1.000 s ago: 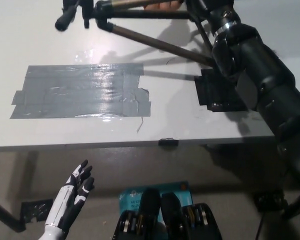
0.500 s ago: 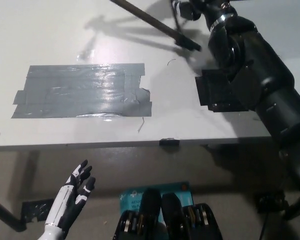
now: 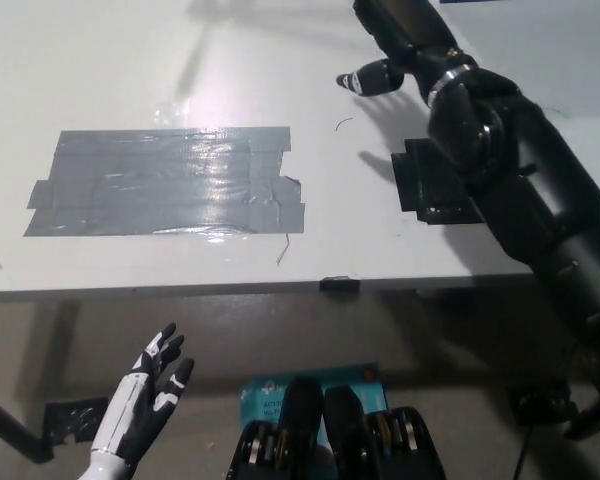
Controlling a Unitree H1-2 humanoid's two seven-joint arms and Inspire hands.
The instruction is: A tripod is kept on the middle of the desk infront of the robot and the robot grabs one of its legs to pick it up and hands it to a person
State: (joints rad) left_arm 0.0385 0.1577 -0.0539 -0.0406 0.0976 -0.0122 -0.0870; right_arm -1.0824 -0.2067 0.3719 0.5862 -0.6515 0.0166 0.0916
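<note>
- The black right arm (image 3: 520,190) is reaching in from 4 o'clock across the white rectangular desk (image 3: 130,70) toward 1 o'clock, crossing over the desk's right part.
- The black right hand (image 3: 395,40) is sitting at the far end of that arm, near the picture's top edge at about 1 o'clock; part of it is cut off by the edge, so it cannot be told whether its fingers are apart or closed.
- One rounded black tip is sticking out toward 9 o'clock from the right hand, with a lighter patch on it, hanging well above the desk.
- The tripod is not showing anywhere in the head view; only soft shadows are lying on the desk near the top edge at 12 o'clock.
- A wide patch of shiny grey tape strips (image 3: 165,182) is lying flat on the desk at about 10 o'clock from the picture's middle, catching glare.
- A smaller patch of black tape (image 3: 425,185) is lying on the desk at 2 o'clock, partly hidden under the right arm.
- The white left hand (image 3: 145,400) is resting below the desk's near edge at 7 o'clock, its fingers spread apart and holding nothing.
</note>
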